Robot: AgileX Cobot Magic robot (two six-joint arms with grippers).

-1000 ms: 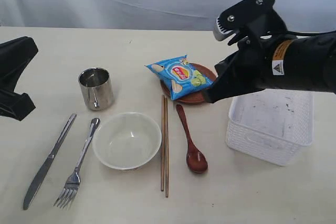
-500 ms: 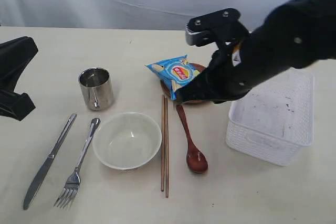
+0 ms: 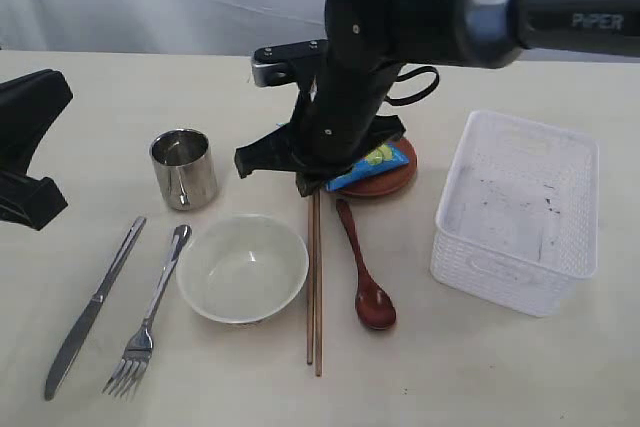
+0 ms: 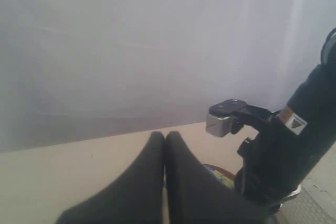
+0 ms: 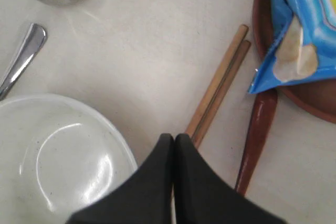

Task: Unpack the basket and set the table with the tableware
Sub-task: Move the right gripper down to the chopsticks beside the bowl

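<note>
Right wrist view: right gripper (image 5: 174, 139), black jaws pressed together, holding nothing, over two slim wooden chopsticks (image 5: 218, 90).
Glossy round white bowl (image 5: 58, 156) beside them; left gripper (image 4: 164, 136) likewise closed.

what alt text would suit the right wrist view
The shut black tool points down over two thin wooden chopsticks on the cream table, next to a round white bowl. A blue crisp packet lies on a round brown plate, with a dark reddish wooden spoon beside the chopsticks.

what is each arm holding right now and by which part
Nothing. The left gripper and right gripper are both shut, fingers pressed together with nothing between.
</note>
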